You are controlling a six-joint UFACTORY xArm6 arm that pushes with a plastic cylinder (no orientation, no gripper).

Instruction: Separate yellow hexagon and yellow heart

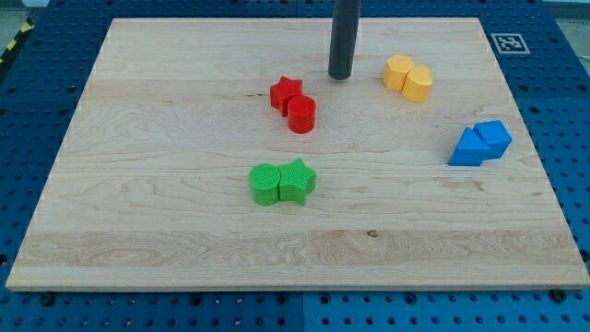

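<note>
The yellow hexagon (pixel 398 71) and the yellow heart (pixel 418 84) sit touching each other near the view's top right of the wooden board (pixel 166 212). The hexagon is up-left, the heart down-right. My tip (pixel 339 76) is the lower end of the dark rod. It stands to the left of the yellow hexagon with a clear gap between them. It is up-right of the red blocks and touches no block.
A red star (pixel 286 92) and a red cylinder (pixel 301 115) touch near the middle top. A green cylinder (pixel 265 183) and a green star (pixel 297 179) touch at the centre. Two blue blocks, a triangle (pixel 468 149) and a cube (pixel 494 136), sit at the right.
</note>
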